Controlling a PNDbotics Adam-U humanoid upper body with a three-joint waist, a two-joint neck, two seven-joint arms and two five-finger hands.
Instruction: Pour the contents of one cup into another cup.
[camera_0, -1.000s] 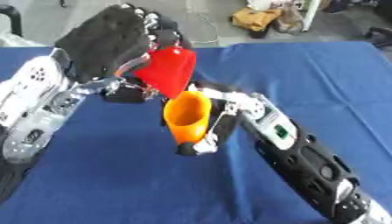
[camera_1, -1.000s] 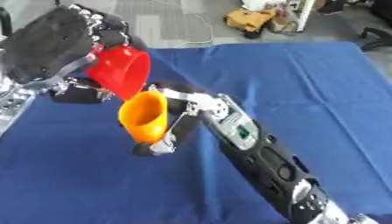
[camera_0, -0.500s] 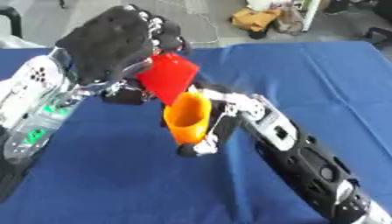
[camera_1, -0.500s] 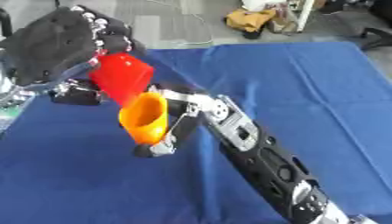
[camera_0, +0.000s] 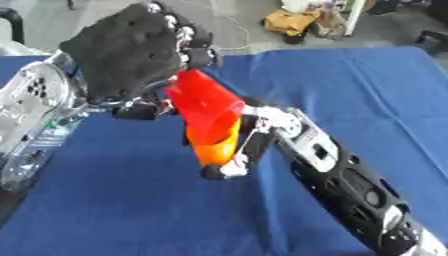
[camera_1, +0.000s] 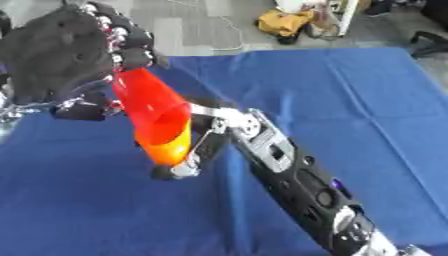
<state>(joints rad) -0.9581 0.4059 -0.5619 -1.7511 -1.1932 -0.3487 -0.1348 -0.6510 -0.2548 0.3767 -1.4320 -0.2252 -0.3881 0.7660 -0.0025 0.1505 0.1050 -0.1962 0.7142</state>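
Observation:
A red cup (camera_0: 203, 103) is tipped steeply, its mouth down over the mouth of an orange cup (camera_0: 216, 148) below it. My left hand (camera_0: 131, 50) comes in from the upper left and is shut on the red cup. My right hand (camera_0: 248, 150) reaches in from the lower right and is shut on the orange cup, holding it above the blue tablecloth (camera_0: 350, 90). The red cup covers the orange cup's rim, so I cannot see what is inside either cup.
The blue cloth covers the whole table. Beyond its far edge is grey floor with a yellow-brown bundle (camera_0: 293, 22) and a white post. My left forearm (camera_0: 31, 115) fills the left side, my right forearm (camera_0: 350, 185) the lower right.
My left hand has tipped the red cup further over, from sideways to mouth down onto the orange cup. The orange cup has stayed about where it was.

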